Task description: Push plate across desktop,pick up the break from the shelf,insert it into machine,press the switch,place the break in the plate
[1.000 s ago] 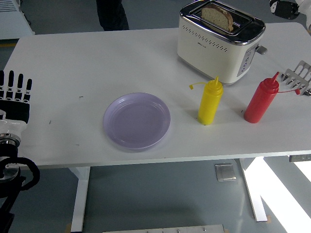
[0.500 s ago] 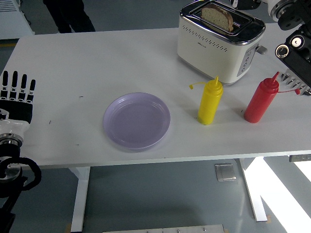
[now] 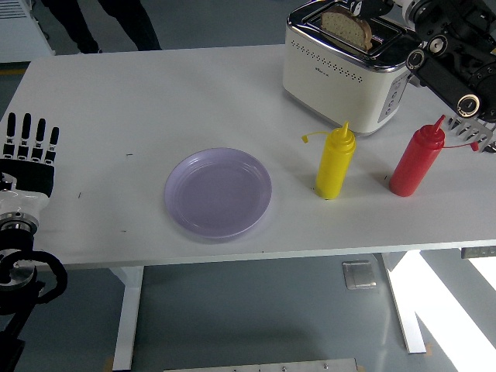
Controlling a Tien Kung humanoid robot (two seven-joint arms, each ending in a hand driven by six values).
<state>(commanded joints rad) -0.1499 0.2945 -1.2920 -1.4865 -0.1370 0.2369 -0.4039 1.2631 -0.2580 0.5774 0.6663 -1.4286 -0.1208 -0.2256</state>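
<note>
Bread slice (image 3: 346, 28) stands upright in the slot of the cream toaster (image 3: 346, 74), at the table's far right. Right hand (image 3: 370, 8) is above the toaster's top, right by the slice; its fingers are cut off by the frame edge, so grip cannot be told. Lilac plate (image 3: 218, 192) lies empty near the table's front centre. Yellow squeeze bottle (image 3: 335, 163) and red squeeze bottle (image 3: 416, 161) stand in front of the toaster. Metal rack (image 3: 477, 126) at right edge. Left hand (image 3: 28, 153) rests at the left edge, fingers straight, holding nothing. A person's legs (image 3: 101, 19) show beyond the far side.
</note>
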